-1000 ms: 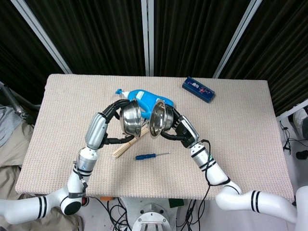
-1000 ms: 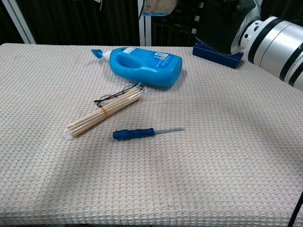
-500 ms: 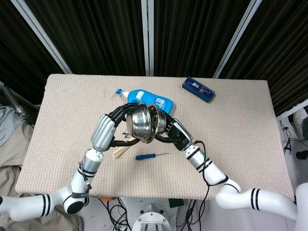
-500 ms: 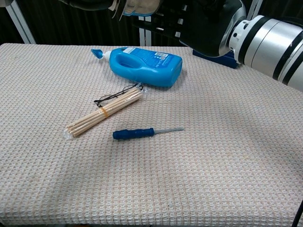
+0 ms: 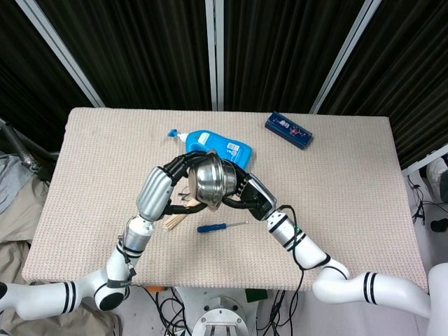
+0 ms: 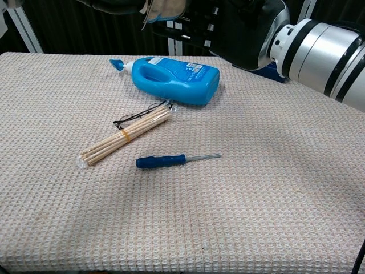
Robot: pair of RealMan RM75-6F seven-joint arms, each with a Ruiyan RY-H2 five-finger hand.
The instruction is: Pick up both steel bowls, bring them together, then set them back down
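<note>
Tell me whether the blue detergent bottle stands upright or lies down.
Lying down: the blue detergent bottle rests on its side on the table, capped spout pointing left.

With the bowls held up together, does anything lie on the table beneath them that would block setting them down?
Yes. Under the raised steel bowls lie a blue bottle, glasses, a stick bundle and a screwdriver; the table is bare further right, except for a blue box at the back.
</note>
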